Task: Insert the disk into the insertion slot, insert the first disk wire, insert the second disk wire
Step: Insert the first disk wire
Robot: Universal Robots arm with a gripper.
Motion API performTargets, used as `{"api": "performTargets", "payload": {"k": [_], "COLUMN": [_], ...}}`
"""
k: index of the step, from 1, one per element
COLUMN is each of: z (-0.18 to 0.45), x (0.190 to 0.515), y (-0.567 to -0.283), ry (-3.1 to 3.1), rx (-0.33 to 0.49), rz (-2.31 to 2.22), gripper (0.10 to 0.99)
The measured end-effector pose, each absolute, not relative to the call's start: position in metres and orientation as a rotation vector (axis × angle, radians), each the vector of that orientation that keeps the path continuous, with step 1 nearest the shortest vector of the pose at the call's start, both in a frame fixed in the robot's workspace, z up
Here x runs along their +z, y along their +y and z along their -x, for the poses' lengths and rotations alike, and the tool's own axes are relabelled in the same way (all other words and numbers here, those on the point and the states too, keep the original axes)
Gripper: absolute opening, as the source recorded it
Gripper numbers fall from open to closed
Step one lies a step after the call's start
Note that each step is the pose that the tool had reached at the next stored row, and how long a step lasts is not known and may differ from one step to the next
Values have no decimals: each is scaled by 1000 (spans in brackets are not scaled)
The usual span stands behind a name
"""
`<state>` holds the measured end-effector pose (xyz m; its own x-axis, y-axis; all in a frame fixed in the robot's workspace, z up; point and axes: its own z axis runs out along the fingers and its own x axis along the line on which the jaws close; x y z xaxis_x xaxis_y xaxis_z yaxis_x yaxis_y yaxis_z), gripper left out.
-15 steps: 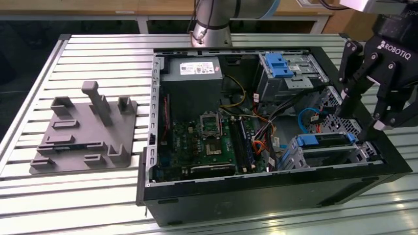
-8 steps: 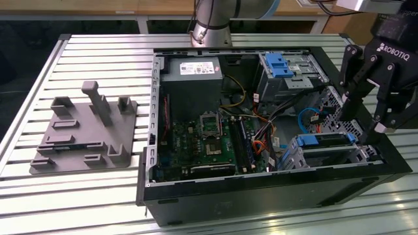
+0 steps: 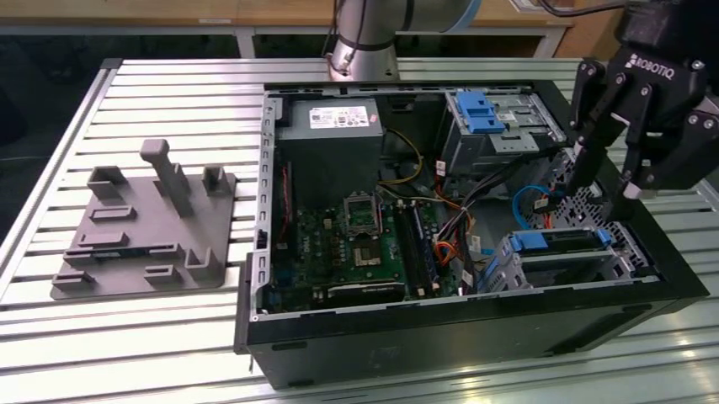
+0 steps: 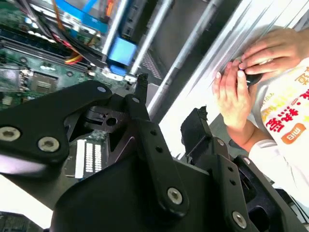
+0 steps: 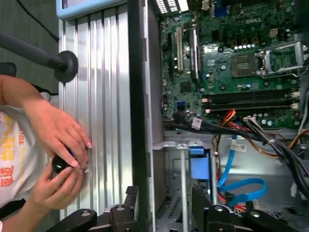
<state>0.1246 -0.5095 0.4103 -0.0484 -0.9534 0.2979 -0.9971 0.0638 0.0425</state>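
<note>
Claw (image 3: 604,187) spread wide and empty, hovering over the case (image 3: 450,337) at the exterior view's right, just beyond the disk (image 3: 561,239). The disk looks seated in the slot (image 3: 511,273), near right. A blue wire (image 3: 523,202) lies loose, so both wires are probably not yet plugged in.

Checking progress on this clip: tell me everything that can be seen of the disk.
The disk shows as a dark strip in a bright blue plastic carrier, whose blue ends show at both sides. It stands on edge, seated in the low silver insertion slot at the case's near corner on the exterior view's right, with the cage walls around it. The open tool hangs above, apart from it. Whether any wire is plugged into it cannot be told.
</note>
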Motion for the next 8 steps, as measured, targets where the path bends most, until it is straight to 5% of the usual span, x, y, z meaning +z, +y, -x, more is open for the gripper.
{"api": "performTargets", "payload": {"k": [8], "z": [-126], "x": [410], "y": [-473], "ry": [-2088], "rx": [269], "rz": [-1971], "gripper": [557]}}
